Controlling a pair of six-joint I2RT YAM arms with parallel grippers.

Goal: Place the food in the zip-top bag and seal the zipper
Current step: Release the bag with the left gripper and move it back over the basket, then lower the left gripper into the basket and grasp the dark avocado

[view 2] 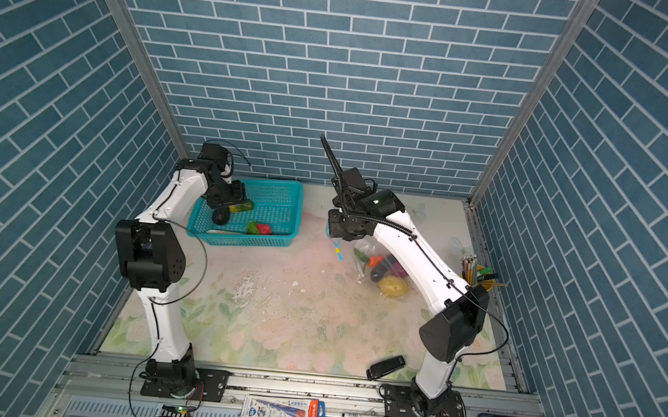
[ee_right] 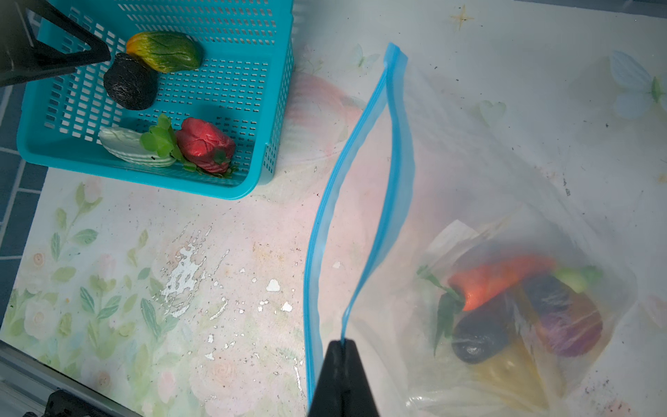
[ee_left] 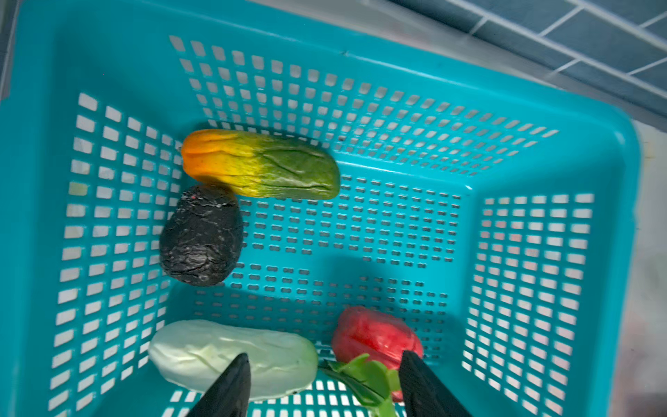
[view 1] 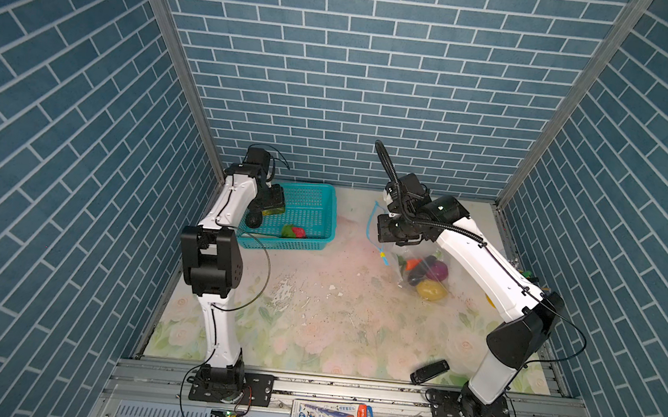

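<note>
Above the basket [ee_left: 90, 54], left hand [ee_left: 325, 357] spread; only a wrist view shows right hand [ee_right: 341, 343] pinching the zipper [ee_right: 400, 144].

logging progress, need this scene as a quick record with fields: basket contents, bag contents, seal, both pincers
in basket: teal mesh basket holds orange-green fruit, black lumpy fruit, pale green vegetable, red pepper
in bag: zip-top bag holds carrot, eggplant, purple onion, yellow fruit
seal: zipper open, lips apart
left arm: left pincer open, empty, over the basket
right arm: right pincer shut on the zipper
</note>
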